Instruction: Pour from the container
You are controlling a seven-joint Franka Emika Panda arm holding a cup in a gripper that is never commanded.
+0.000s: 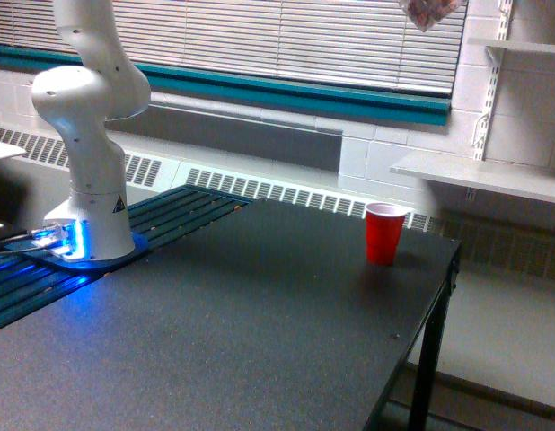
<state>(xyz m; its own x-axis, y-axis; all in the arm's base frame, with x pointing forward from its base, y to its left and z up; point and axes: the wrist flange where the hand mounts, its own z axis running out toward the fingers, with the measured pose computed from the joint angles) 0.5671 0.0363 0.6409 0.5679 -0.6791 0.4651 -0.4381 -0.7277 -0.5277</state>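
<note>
We see the clear cup (430, 13) with reddish bits way up at the top edge, high above the red cup (384, 233) on the dark table (259, 314). The gripper is out of sight, so we cannot tell its grip. The white robot arm (84, 126) stands on the exterior view's left.

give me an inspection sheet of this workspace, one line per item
surface: dark table, bare apart from the cup; slatted section by the arm base
job's things: clear container with reddish-brown bits at the top edge of the exterior view, cut off by the frame, high above the table; red cup upright near the table's far edge on the exterior view's right, contents not visible
clutter: nothing seen
grippers: gripper out of frame, state not visible
cables: short leads at the arm base beside the blue light
surroundings: window blinds, radiator grille, white wall shelves
</note>
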